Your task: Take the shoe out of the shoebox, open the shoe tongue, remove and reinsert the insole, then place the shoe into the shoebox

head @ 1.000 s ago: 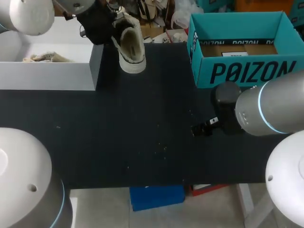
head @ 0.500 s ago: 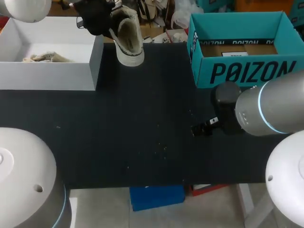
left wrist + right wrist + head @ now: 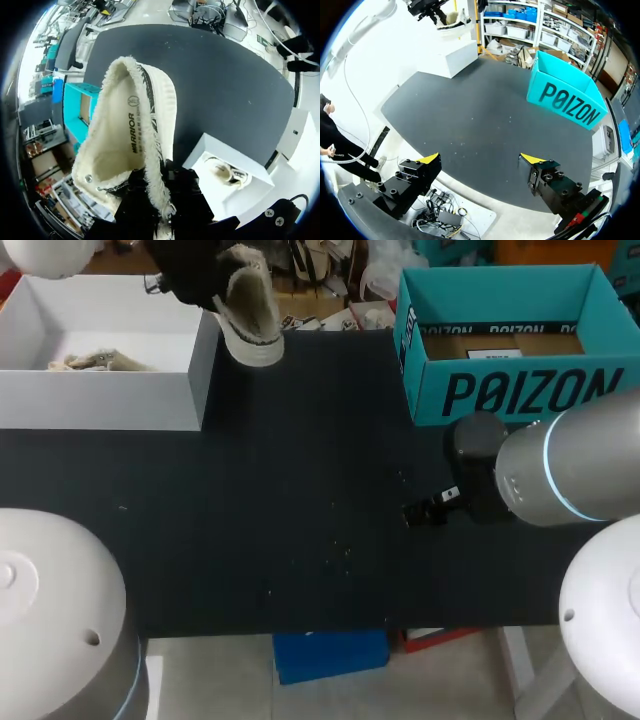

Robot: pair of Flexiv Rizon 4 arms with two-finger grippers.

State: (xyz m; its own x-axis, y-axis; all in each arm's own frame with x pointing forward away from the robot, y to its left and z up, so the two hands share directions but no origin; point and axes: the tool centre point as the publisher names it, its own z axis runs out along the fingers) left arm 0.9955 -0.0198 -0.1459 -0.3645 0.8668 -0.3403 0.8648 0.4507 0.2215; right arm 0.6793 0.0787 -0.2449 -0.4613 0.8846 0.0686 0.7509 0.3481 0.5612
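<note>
Cream shoe (image 3: pixel 252 310) clamped in left jaws, held high beside white box (image 3: pixel 100 400) — right jaws spread, empty

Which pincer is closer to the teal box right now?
Right. The right pincer hangs open over the table in front of the teal box; the left pincer holds the shoe aloft beside the white box, far across the table.
</note>
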